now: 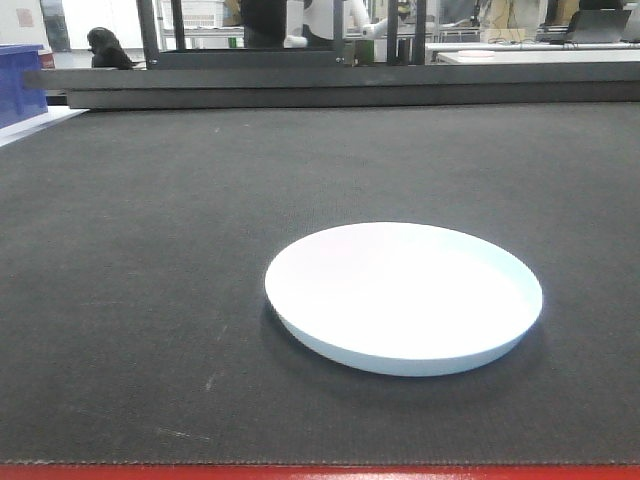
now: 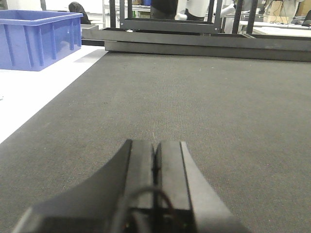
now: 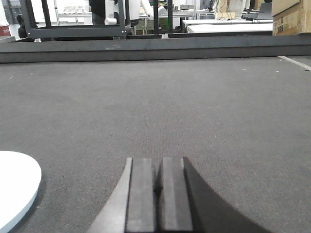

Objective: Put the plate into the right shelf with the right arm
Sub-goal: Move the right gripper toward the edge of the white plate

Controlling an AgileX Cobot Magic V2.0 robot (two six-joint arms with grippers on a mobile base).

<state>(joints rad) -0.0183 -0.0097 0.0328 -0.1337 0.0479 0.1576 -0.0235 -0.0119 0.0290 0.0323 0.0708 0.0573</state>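
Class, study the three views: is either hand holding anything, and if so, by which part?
Nothing is held. The left hand and the right hand are both shut on nothing, and the plate lies flat on the dark mat, untouched.

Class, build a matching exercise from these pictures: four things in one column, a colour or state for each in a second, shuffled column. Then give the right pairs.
Column one:
1. plate
2. bin
3. mat
4. right gripper

Column two:
A. shut, holding nothing
B. blue
C. white, lying flat
D. dark grey

Right pairs: 1-C, 2-B, 3-D, 4-A.
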